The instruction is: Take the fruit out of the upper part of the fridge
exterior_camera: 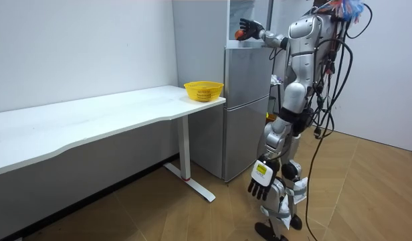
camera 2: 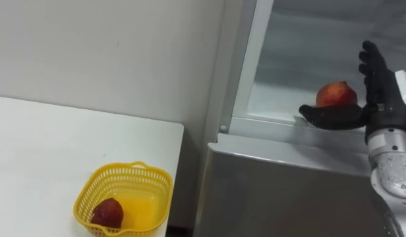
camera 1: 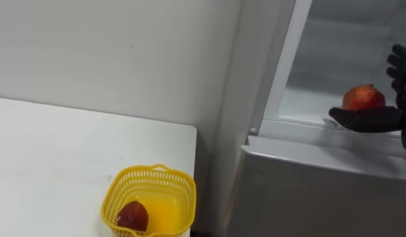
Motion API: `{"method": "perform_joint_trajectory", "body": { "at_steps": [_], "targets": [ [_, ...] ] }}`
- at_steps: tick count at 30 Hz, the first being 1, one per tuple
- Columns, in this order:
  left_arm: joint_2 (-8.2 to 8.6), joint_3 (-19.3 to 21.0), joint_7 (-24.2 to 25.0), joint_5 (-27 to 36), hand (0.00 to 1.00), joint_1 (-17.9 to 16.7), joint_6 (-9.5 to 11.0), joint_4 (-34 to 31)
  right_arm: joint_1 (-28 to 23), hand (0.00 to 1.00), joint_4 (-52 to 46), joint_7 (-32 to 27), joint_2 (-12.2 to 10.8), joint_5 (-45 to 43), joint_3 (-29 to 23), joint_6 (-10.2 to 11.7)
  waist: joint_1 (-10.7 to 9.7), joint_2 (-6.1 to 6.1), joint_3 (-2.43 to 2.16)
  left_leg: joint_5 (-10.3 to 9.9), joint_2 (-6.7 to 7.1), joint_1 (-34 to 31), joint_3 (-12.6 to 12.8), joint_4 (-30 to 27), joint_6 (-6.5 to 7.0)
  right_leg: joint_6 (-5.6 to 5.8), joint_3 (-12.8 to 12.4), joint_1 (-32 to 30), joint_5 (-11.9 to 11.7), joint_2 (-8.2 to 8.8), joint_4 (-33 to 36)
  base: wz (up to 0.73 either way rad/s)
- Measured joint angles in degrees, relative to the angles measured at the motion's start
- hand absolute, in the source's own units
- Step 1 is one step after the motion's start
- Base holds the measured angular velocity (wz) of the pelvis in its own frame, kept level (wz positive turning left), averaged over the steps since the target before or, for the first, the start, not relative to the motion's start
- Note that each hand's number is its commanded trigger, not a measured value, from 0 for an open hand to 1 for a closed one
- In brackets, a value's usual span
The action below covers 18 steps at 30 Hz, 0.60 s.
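The right hand (camera 2: 379, 105) reaches into the fridge (camera 2: 275, 184), spread open beside a red fruit (camera 2: 335, 94), thumb in front of it. The left hand (exterior_camera: 259, 182) hangs relaxed.

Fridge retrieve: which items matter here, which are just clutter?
Job:
- red fruit in the upper fridge
- right hand, open beside it
- yellow basket, likely drop-off, holding a second fruit

Lying about:
- white table
- left hand, hanging idle

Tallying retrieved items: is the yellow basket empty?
Not empty: one dark red fruit lies inside the yellow basket, against its near left wall.
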State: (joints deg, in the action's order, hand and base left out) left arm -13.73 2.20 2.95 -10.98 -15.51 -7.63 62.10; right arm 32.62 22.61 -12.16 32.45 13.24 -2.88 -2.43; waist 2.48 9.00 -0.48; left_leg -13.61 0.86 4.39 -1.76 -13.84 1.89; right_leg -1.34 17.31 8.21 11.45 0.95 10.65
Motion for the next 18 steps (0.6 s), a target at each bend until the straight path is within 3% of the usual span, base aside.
{"method": "perform_joint_trajectory", "body": {
  "at_steps": [4,9,18],
  "targets": [
    [-0.25,1.13,0.02,-0.01,0.0,-0.05,-0.77,-0.33,0.0,0.0,0.02,1.83,0.15,0.25,0.02,-0.32,0.18,0.0,0.01,0.04,-0.03,0.0,0.0,0.01,-0.06,0.0,0.06,0.03,0.0,0.0,0.0,0.0],
    [-0.93,1.12,0.03,0.06,0.0,0.27,-0.88,-0.43,0.48,0.0,2.67,2.92,3.68,0.18,1.79,-0.78,0.91,0.29,0.07,0.04,-0.02,-0.07,-0.09,0.21,-0.07,0.0,0.24,0.13,0.0,0.01,0.02,0.01],
    [-1.14,1.01,0.18,0.09,0.0,0.24,-0.91,-0.42,2.33,0.0,6.94,3.6,3.72,0.15,2.21,-0.8,0.88,1.12,0.39,0.03,0.04,0.02,-0.26,0.01,-0.08,0.0,1.25,0.56,0.0,0.08,-0.04,0.02]
  ]
}}
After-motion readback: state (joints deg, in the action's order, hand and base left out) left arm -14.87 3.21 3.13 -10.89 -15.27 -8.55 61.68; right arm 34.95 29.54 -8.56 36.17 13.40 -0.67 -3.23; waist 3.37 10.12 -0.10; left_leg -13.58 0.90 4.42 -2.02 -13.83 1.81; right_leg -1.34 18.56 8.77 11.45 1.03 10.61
